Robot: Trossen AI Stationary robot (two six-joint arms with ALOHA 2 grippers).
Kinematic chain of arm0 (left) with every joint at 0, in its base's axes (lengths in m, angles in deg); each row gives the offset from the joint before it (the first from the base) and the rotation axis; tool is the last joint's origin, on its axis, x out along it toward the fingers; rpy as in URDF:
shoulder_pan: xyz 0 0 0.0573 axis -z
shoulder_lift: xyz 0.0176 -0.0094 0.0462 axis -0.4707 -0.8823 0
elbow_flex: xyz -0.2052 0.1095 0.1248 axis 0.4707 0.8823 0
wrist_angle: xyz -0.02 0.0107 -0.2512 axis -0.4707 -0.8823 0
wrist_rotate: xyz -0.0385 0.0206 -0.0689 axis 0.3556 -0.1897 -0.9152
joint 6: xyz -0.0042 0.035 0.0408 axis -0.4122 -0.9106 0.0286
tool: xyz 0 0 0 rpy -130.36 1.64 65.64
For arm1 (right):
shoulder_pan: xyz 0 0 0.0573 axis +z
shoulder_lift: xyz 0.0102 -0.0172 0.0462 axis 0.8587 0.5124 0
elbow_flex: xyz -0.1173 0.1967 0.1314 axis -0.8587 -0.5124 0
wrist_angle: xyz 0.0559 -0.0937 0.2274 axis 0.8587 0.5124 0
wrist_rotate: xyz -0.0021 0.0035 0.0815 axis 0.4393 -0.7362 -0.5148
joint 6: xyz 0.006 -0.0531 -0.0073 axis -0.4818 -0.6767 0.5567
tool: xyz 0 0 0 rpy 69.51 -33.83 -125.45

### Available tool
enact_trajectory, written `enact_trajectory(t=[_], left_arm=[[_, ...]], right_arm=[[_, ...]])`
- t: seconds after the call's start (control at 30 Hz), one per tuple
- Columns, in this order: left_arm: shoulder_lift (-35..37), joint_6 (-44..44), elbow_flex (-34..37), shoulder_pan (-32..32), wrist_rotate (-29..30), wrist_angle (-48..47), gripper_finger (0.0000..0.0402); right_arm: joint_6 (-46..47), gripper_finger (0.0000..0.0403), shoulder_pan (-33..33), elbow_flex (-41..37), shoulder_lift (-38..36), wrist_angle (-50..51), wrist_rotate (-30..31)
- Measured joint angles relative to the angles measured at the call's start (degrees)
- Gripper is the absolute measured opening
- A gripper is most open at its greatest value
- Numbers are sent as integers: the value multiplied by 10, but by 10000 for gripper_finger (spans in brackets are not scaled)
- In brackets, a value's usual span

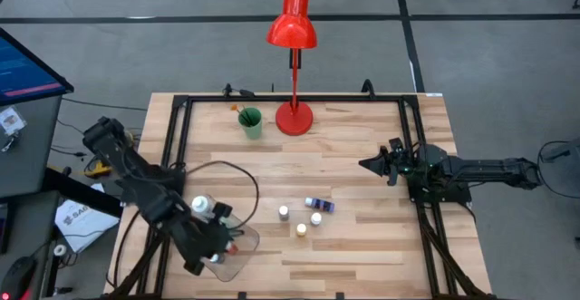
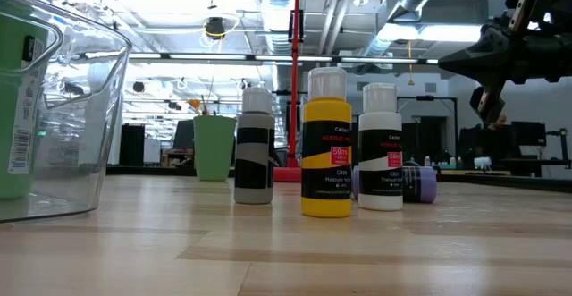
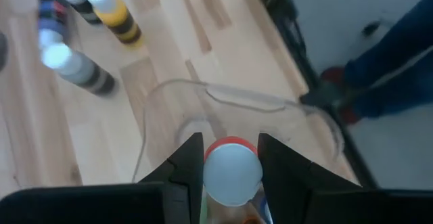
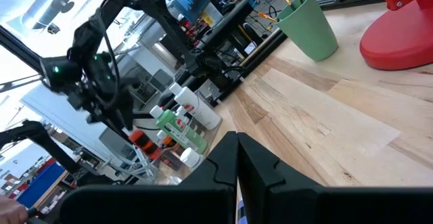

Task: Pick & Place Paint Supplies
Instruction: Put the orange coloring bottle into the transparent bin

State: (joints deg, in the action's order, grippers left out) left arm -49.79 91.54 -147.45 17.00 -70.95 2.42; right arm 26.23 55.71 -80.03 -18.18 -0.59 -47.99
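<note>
My left gripper (image 1: 216, 246) hangs over the clear tray (image 1: 246, 244) at the table's near left, shut on a red paint bottle with a white cap (image 3: 231, 171). The tray (image 2: 85, 108) holds a larger green bottle (image 4: 180, 130) and white-capped bottles (image 1: 203, 204). On the table stand a grey-and-black bottle (image 2: 254, 148), a yellow one (image 2: 326, 144) and a white one (image 2: 380, 148). A purple bottle (image 2: 413, 184) lies on its side behind them. My right gripper (image 1: 370, 164) waits shut above the table's right side. Brushes stand in the green cup on the table. My left gripper pinches the red bottle between its two fingers (image 3: 186, 166), one on each side of the bottle just below the white cap (image 3: 231, 146). The fingers slant down from the table's left. The bottle hangs clear above the tray, cap uppermost.
A green cup (image 1: 250, 121) with brushes in it and a red desk lamp (image 1: 294, 117) stand near the far edge. A dark cable loops over the table (image 1: 245, 178) beside the tray. Black frame rails (image 1: 421, 218) run along both sides.
</note>
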Motion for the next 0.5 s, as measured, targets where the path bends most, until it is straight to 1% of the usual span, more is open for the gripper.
enact_trajectory(t=[0.1,0.27,0.37,0.5], left_arm=[[-25,-15,0,-5,-11,-1,102],[-31,-27,0,-16,-26,-7,102],[-35,-44,2,-16,-46,-15,102],[-59,-62,9,-17,-78,-14,102]], right_arm=[[0,0,0,0,0,0,0],[0,0,0,0,0,0,0],[0,0,0,0,0,0,0],[0,0,0,0,0,0,0]])
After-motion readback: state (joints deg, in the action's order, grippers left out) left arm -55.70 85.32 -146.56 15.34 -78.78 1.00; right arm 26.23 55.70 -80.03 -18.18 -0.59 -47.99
